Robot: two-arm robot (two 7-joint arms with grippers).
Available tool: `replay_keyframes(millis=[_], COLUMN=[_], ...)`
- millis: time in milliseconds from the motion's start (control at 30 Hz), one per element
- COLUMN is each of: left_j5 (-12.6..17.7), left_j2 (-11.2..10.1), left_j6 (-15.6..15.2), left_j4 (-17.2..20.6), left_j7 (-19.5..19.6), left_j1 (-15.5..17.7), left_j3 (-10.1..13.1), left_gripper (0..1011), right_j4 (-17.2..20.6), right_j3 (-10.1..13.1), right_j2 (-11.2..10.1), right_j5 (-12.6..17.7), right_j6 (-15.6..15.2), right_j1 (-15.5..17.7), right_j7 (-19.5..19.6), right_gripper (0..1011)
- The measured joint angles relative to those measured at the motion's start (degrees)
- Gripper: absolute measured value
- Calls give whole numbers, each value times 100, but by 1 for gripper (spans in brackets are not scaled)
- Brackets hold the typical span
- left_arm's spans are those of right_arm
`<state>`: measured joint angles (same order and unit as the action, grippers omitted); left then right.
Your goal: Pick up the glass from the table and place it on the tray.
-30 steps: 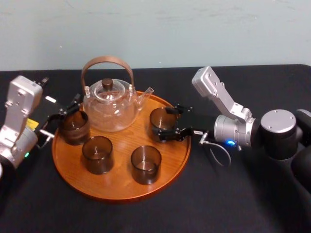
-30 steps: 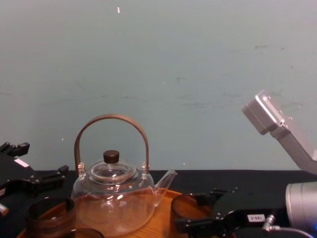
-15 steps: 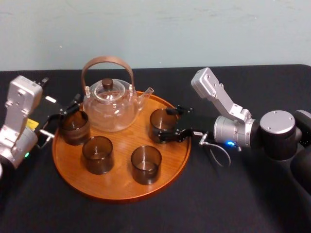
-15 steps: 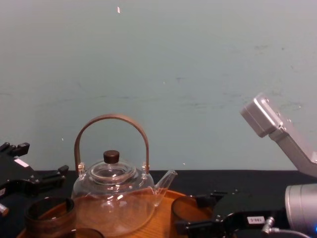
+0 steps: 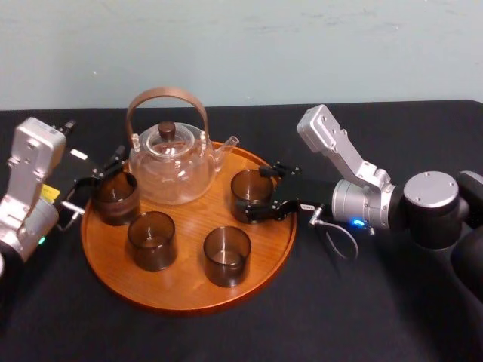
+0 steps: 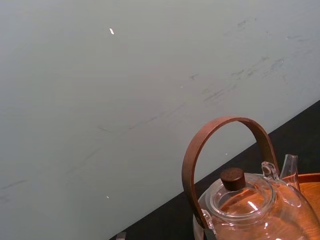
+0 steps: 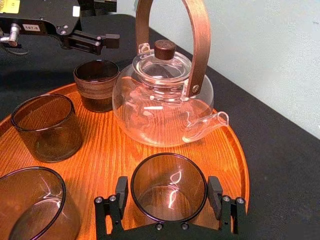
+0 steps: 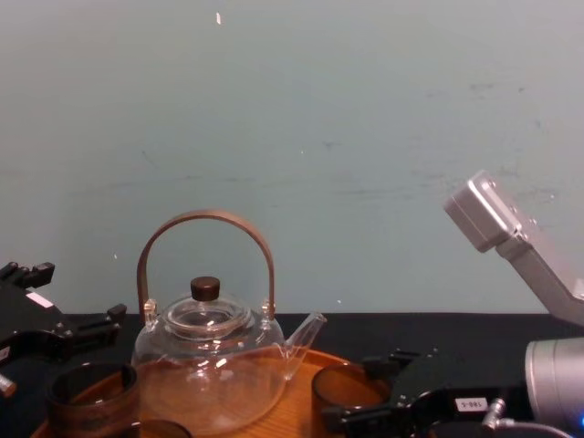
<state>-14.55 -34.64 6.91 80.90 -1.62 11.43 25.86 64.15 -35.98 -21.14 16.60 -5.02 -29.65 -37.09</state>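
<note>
At the tray's [image 5: 181, 305] two o'clock, the right gripper [image 5: 255, 194] is spread wide around the glass [image 5: 247, 187]. The left gripper [image 5: 96, 178] idles at ten.

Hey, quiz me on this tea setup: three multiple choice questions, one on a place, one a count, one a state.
1. Where does the glass in the right end effector stand?
A. on the black table
B. on the tray
C. on the floor

2. How many brown glasses are on the tray?
A. two
B. four
C. six

3. The teapot's lid is:
A. seated on the teapot
B. lying on the tray
C. lying on the table

Answers: 1 B, wood shows under it. 2 B, that glass plus three other glasses. 3 A, it sits under the handle; the left end effector is open.
</note>
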Motion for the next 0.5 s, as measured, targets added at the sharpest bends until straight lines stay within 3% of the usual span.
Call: replay_keyframes(millis=[500], left_j5=[0], left_j2=[0], left_j6=[0], left_j4=[0], left_j7=[0], left_j1=[0], left_j3=[0], left_gripper=[1001], right_j4=[41], right_j3=[35], right_j2=[-42], right_j5=[59], right_j6=[-3], right_j1=[37], right_j7=[-72], right_gripper=[1002])
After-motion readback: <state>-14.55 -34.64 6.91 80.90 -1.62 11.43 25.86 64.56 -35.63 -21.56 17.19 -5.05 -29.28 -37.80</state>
